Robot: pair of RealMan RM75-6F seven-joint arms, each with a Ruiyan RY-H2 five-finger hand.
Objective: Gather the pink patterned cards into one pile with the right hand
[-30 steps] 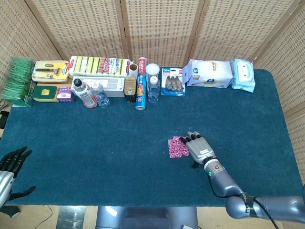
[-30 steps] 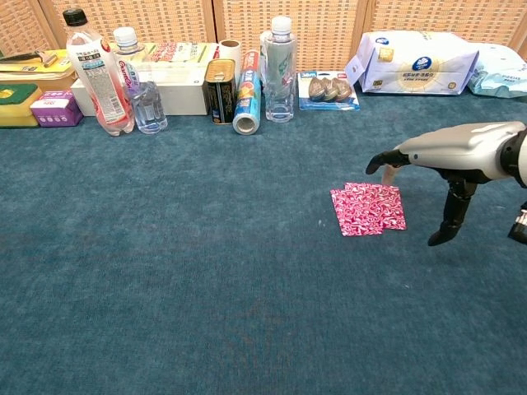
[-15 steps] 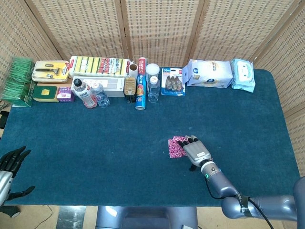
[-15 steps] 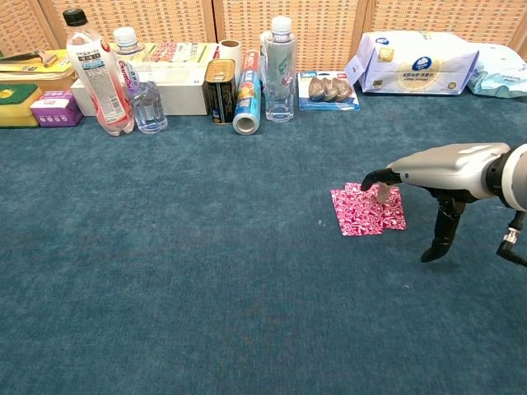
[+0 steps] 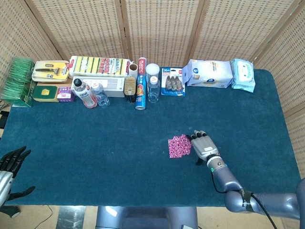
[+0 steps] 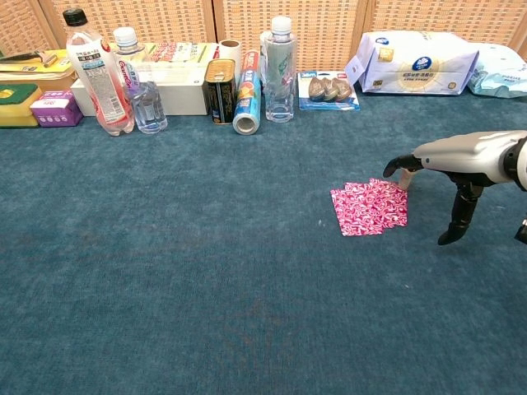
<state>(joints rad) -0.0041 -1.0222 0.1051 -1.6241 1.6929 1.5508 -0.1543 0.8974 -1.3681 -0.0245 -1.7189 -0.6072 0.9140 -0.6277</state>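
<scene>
The right hand (image 6: 461, 158), fingers apart and holding nothing, has a fingertip down on the right edge of the cards (image 6: 370, 207); to square the overlapping pile, press a card lightly and slide it.

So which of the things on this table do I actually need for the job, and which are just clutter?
Needed:
- pink patterned cards, overlapping mid-table
- right hand, just right of the cards

Clutter along the back edge:
- water bottles
- foil roll
- wet wipe packs
- sponge pack
- left hand, idle at the near corner

Even, bright overhead lighting; soft short shadows on the desk (image 5: 95, 152). Both views sharp, no glare.
</scene>
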